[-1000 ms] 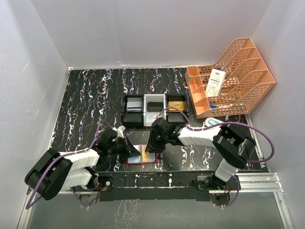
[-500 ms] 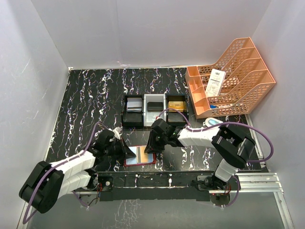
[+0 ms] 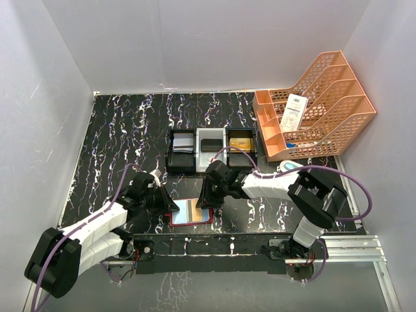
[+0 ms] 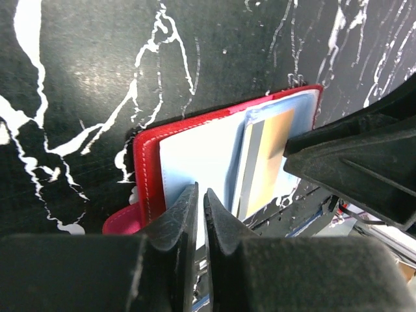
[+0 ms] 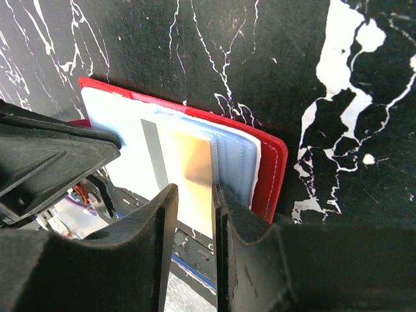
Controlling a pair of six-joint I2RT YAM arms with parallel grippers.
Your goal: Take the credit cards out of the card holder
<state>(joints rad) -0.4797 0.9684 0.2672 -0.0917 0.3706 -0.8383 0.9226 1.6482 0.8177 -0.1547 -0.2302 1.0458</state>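
The card holder (image 3: 185,213) lies open and flat on the table (image 3: 123,143) at the bottom centre of the top view, just ahead of the arm bases, its pale blue inside facing up. One of the credit cards (image 5: 188,162), orange-gold with a grey stripe, shows in its right half; that is the only one I can make out.

The left gripper (image 3: 168,203) sits at the holder's left edge. In the left wrist view its fingers (image 4: 182,214) are pressed almost together, with only a slit between them, over the pale left leaf, inside the red border. Whether they nip a leaf of the holder I cannot tell.

The right gripper (image 3: 205,201) is over the holder's right half. In the right wrist view its fingers (image 5: 162,221) stand a little apart, and the gold card shows in the gap. They look poised above the card rather than pinching it.

The stripe, and so the card's long axis, runs up and down that frame, roughly in line with the fingers. The blue pocket edges lie to the card's right, so it would likely have to slide out toward frame left. The right arm is plainly the nearer one to it.

Beyond, at mid-frame, stands a three-part tray (image 3: 211,130), and at upper right an orange rack (image 3: 318,97).
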